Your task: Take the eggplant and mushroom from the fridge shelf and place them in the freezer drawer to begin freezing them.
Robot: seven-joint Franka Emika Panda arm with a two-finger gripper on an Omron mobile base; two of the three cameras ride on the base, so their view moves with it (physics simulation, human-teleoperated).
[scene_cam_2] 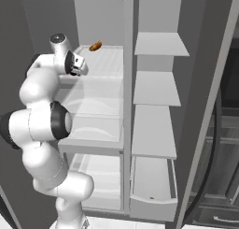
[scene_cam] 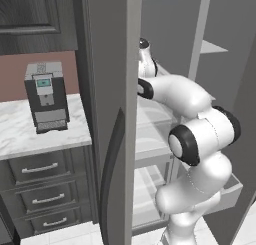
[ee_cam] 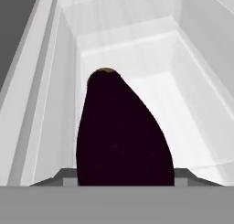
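Observation:
In the hand view a dark purple eggplant [ee_cam: 121, 136] stands right between the jaws of my gripper [ee_cam: 123, 175] and hides the fingertips; the jaws look shut on it. It lies over a white fridge shelf [ee_cam: 192, 109] with raised sides. From the right base view my gripper [scene_cam_2: 80, 67] reaches into the fridge's left column at the top shelf, with the eggplant hidden behind the hand. The mushroom [scene_cam_2: 95, 46], a small tan-brown lump, lies on the same shelf, further back. The freezer drawer [scene_cam_2: 154, 202], a light grey box, stands pulled out at the bottom of the right column, also seen as the drawer [scene_cam: 235, 186].
The open left fridge door [scene_cam: 107, 139] stands close beside my arm. The right door [scene_cam_2: 210, 120] is open too. Grey shelves [scene_cam_2: 156, 88] fill the right column. A coffee machine [scene_cam: 46, 96] sits on the marble counter, above dark cabinet drawers [scene_cam: 40, 191].

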